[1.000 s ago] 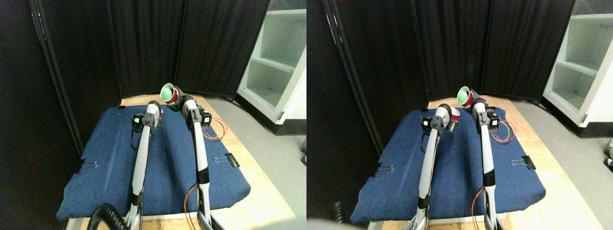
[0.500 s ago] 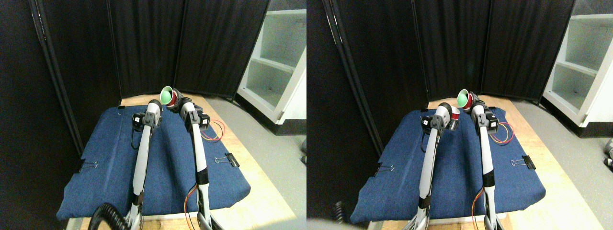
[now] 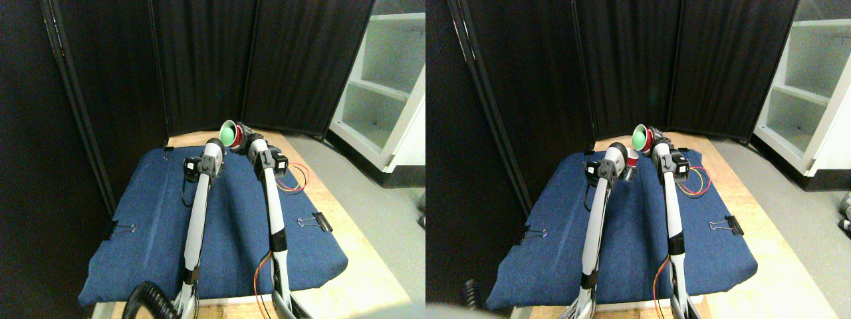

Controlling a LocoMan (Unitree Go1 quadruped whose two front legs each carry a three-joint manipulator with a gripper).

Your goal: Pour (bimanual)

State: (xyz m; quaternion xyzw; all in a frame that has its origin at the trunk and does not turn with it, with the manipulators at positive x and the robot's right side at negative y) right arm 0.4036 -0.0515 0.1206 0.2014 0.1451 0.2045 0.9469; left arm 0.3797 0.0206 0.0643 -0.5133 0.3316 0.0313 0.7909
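The right pincer (image 3: 241,135) held the red cup (image 3: 232,135) tipped above the far tabletop (image 3: 332,256), beside the left pincer (image 3: 219,149) (grip hidden). Misaligned rims risked spilling onto the blue cloth (image 3: 146,219).

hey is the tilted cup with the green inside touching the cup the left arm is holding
Cannot tell. In the stereo pair view the tilted green-lined cup sits right above the left hand, whose own cup is almost hidden behind it, so neither contact nor gap shows plainly.

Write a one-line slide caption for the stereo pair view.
Right gripper tips a red cup toward the left manipulator above a clipped blue cloth.
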